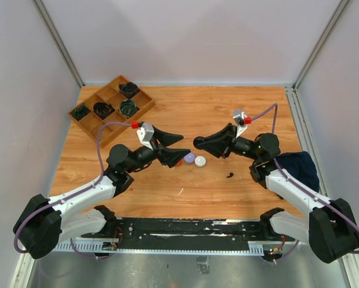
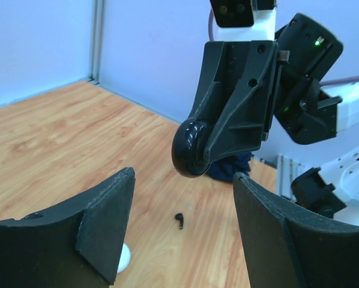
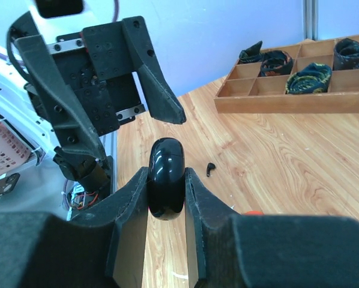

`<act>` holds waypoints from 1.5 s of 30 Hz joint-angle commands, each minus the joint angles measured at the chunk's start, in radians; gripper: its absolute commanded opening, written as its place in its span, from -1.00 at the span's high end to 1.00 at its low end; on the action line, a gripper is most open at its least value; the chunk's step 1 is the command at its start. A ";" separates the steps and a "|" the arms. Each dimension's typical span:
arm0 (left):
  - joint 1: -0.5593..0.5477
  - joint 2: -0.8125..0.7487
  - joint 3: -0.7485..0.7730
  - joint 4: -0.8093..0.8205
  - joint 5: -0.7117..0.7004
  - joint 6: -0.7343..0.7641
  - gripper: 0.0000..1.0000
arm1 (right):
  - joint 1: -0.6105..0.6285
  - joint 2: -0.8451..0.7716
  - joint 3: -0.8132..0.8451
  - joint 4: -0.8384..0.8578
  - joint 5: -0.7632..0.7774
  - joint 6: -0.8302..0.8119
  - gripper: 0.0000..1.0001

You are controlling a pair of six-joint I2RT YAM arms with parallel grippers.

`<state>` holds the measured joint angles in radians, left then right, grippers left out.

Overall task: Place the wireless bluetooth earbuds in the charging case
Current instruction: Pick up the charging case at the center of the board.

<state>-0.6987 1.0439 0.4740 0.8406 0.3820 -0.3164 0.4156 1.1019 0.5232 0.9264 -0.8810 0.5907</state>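
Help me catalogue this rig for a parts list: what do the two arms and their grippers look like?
The left arm and right arm have white links with black joint housings. A pale purple cable loops along each, ending in a red fitting by a white wrist block. The left gripper and right gripper have black, wedge-shaped fingers.
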 commanded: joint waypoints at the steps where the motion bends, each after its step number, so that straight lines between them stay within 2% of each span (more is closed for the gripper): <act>1: 0.032 0.040 -0.026 0.190 0.077 -0.170 -0.40 | -0.011 0.007 -0.005 0.132 -0.049 0.043 0.99; 7: 0.047 0.103 0.000 0.236 0.096 -0.276 -0.24 | -0.001 0.037 0.005 0.161 -0.087 0.060 0.99; 18: 0.048 0.155 0.036 0.275 0.159 -0.343 0.10 | 0.021 0.075 0.027 0.200 -0.123 0.078 0.94; 35: 0.048 0.195 0.047 0.258 0.150 -0.362 0.10 | 0.047 0.116 0.044 0.273 -0.151 0.121 0.91; 40: 0.048 0.208 0.059 0.256 0.189 -0.368 0.22 | 0.057 0.126 0.054 0.273 -0.162 0.123 0.80; 45: 0.048 0.204 0.063 0.250 0.212 -0.361 0.40 | 0.058 0.129 0.055 0.272 -0.161 0.121 0.77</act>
<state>-0.6556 1.2446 0.5110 1.0840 0.5564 -0.6857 0.4561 1.2320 0.5442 1.1378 -1.0225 0.7082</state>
